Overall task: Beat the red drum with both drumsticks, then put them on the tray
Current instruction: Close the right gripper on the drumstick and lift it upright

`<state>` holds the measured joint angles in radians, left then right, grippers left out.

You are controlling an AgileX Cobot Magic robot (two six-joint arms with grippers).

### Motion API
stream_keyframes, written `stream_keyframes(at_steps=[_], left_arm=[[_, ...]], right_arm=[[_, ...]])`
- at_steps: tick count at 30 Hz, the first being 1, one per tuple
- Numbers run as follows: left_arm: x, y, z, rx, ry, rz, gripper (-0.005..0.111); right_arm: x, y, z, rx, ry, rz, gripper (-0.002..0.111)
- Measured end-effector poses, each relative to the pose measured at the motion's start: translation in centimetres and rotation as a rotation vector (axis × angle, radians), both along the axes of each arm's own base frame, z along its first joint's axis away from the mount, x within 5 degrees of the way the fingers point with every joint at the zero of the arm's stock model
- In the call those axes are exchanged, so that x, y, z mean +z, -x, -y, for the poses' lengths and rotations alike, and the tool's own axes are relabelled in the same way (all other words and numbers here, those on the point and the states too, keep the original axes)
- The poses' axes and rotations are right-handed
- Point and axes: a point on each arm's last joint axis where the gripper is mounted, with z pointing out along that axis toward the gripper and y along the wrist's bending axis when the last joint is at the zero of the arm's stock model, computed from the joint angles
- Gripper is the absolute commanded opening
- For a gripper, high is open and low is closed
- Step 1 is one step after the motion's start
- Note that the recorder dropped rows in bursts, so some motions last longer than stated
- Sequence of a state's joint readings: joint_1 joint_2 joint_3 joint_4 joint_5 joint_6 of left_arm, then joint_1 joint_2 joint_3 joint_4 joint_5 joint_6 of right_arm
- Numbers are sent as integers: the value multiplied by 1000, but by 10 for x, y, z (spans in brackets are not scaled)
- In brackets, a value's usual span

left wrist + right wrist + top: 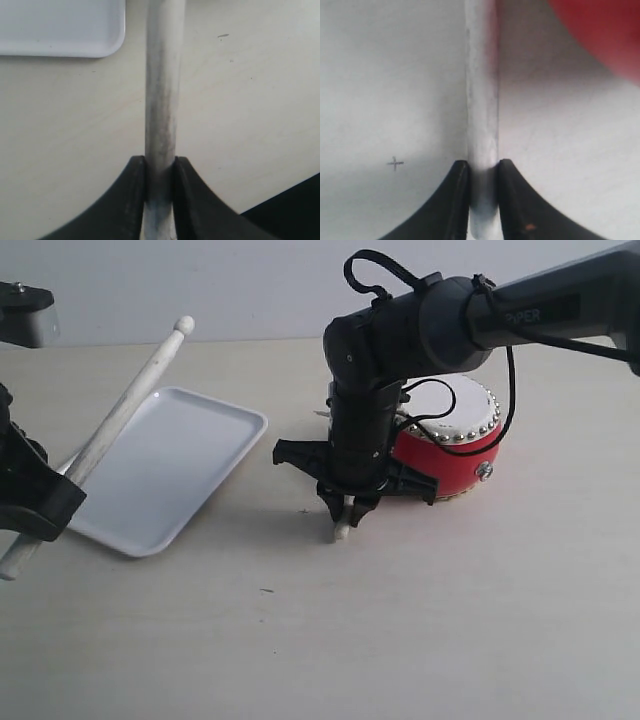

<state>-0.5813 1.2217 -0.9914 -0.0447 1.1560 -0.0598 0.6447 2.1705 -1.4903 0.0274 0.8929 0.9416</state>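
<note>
We see the left gripper clamped on one drumstick, its jaws pressed to both sides of the shaft; in the exterior view that stick is held clear of the table, slanting toward one o'clock with its rounded tip high over the white tray; the right gripper points straight down, close at eight o'clock of the red drum, and its jaws are closed against the other drumstick, which seems to lie on or barely off the tabletop beside the drum's red wall; the tray sits at nine o'clock of the drum, near but apart, with no stick lying on it; we judge the task to be at an early stage: both sticks are gripped, one not yet raised; beating the white head and laying both sticks on the tray remain.
</note>
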Motion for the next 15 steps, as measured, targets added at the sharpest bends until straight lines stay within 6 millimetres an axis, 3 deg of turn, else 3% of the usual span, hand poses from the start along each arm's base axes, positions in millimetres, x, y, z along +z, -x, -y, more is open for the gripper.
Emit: stream_keyframes(at_steps=[9, 15], left_arm=[[0, 0, 2, 3, 23, -1, 0], [0, 1, 3, 5, 33, -7, 0]], right_arm=[[67, 0, -2, 177, -86, 218, 0], [120, 9, 10, 364, -55, 353, 0]])
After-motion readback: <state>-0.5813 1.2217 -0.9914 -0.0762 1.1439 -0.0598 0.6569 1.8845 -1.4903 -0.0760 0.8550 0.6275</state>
